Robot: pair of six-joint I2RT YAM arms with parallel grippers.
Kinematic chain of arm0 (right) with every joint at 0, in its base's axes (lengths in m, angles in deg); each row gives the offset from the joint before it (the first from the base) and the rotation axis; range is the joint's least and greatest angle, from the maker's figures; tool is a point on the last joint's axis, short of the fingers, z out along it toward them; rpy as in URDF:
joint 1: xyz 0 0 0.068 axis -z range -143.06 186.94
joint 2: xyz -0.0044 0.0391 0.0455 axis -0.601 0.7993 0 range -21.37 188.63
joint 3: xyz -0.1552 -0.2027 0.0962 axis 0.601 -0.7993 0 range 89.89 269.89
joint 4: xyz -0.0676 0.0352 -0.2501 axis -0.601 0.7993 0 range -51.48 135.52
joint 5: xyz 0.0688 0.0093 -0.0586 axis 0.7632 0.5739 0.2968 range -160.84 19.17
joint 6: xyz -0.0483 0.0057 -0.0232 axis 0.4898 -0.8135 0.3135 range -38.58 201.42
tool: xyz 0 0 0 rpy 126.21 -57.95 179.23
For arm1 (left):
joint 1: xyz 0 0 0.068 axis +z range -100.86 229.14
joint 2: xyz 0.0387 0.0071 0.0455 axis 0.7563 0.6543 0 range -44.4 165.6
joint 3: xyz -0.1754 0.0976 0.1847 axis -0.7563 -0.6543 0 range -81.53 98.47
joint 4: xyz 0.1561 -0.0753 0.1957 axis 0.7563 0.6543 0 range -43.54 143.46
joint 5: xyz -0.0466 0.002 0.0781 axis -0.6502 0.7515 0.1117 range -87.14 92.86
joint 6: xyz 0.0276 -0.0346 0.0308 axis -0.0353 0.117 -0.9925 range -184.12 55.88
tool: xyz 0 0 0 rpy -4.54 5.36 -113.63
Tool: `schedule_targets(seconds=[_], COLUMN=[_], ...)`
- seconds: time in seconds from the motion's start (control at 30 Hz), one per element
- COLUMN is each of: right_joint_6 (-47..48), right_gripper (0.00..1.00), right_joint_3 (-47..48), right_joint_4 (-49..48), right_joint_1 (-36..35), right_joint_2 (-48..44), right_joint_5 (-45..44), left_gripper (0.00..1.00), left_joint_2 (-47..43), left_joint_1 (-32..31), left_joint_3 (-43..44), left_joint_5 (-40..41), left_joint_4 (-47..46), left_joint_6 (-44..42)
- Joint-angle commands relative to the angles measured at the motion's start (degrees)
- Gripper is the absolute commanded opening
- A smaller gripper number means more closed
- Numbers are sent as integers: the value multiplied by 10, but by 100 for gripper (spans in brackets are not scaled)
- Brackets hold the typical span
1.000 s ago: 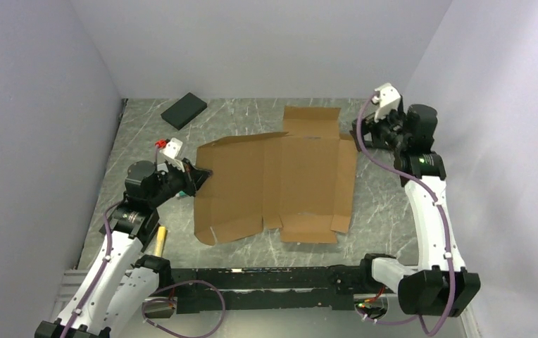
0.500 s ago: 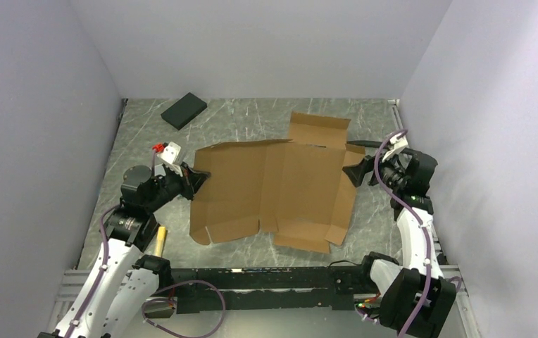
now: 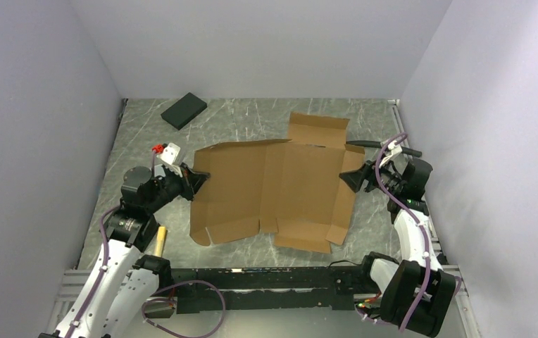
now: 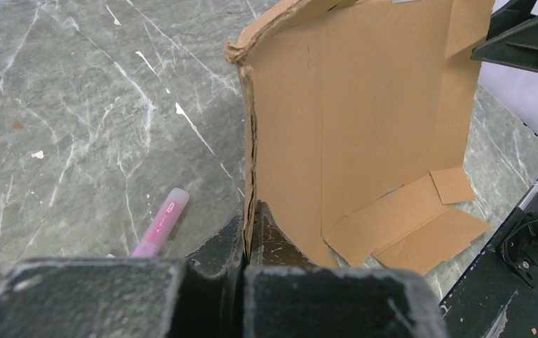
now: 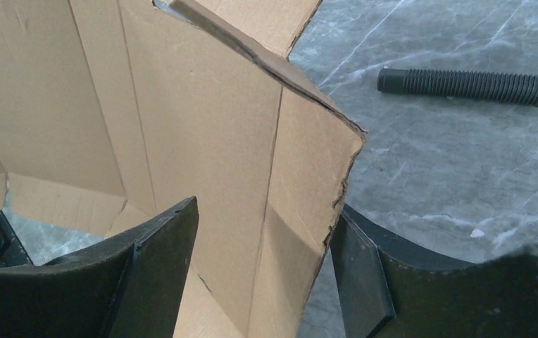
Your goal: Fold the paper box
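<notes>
Grey marbled tabletop (image 3: 252, 116) between 3 lilac walls (image 3: 266, 42) carries the paper box (image 3: 273, 190).

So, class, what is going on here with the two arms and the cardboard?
Two robot arms are working on a paper box that is opened out, not yet folded into shape. The left hand is shut on the box's left edge. The right hand straddles the right edge with its jaws open, not gripping it.

No text can be read anywhere; the pink marker (image 4: 159, 231) on the table bears small dark print, too blurred to make out.
</notes>
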Motion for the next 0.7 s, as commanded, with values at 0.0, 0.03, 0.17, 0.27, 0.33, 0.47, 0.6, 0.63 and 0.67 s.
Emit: schedule_targets(seconds=[0.0, 0.03, 0.17, 0.27, 0.33, 0.47, 0.6, 0.63, 0.67], right_joint_6=[-5, -5, 0, 3, 4, 7, 22, 24, 25], right_gripper=[67, 64, 55, 50, 48, 45, 41, 40, 39], right_joint_3=[1, 1, 1, 3, 3, 4, 10, 11, 11], right_joint_4=[-36, -35, -31, -27, -26, -20, -6, -4, -2], right_joint_1=[2, 3, 3, 3, 2, 2, 2, 2, 2], right_joint_2=[2, 2, 5, 8, 8, 14, 29, 31, 34], right_joint_5=[28, 28, 29, 31, 31, 25, 21, 21, 21], left_gripper=[0, 0, 0, 0, 0, 0, 0, 0, 0], left_joint_2=[-9, -10, -11, -13, -14, -16, -18, -18, -18], left_joint_1=[0, 0, 0, 0, 0, 0, 0, 0, 0], left_joint_3=[-2, -2, -2, -2, -2, -2, -2, -2, -2], left_joint_5=[3, 4, 7, 9, 10, 17, 20, 20, 20], left_joint_4=[-1, -1, 0, 1, 3, 4, 6, 6, 6], left_joint_6=[0, 0, 1, 1, 0, 2, 5, 7, 8])
